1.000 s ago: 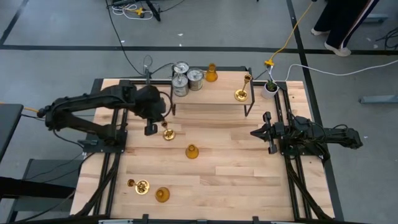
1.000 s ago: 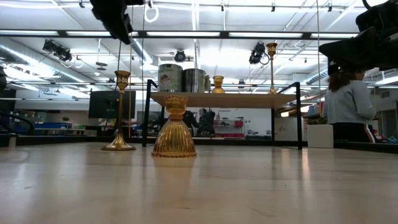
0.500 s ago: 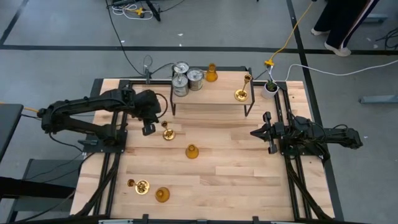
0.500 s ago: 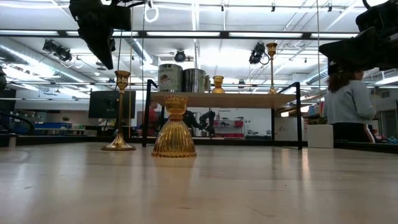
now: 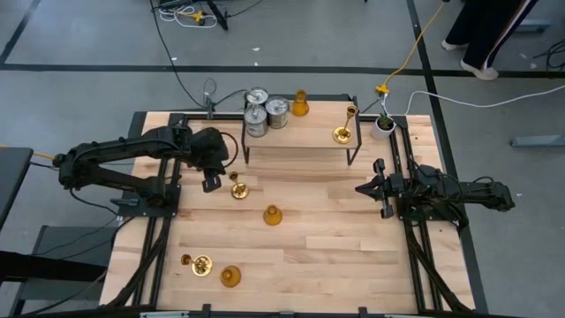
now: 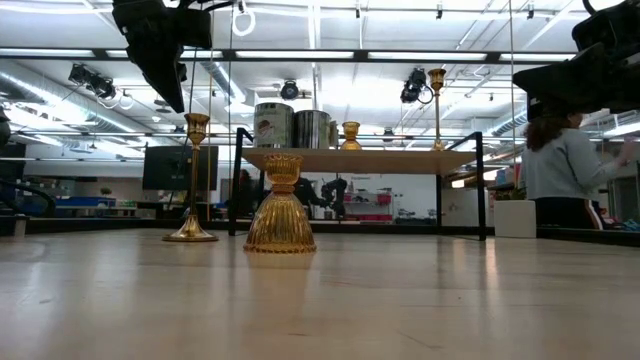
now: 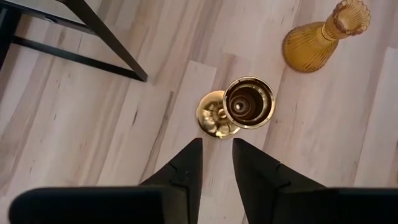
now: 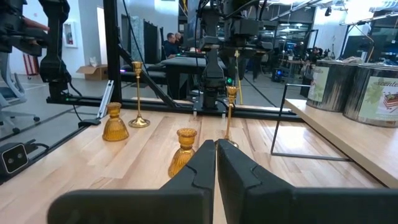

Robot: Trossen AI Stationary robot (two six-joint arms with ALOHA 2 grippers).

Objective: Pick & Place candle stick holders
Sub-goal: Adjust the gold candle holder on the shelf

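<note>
Since one second ago the left gripper has drawn back from the brass holder toward the left edge of the table; in the last half second it did not move. Now it hangs above the table, just left of this holder, and its fingers stand a little apart with nothing between them. The brass holder stands upright on the wood, free. Near it, toward the middle of the table, an amber holder stands upright. On the raised shelf behind are three silvery cylinders, one small amber holder and a second brass holder. At the near left corner are a third brass holder and an amber one. The right gripper waits at the right side, its fingers pressed together, empty
</note>
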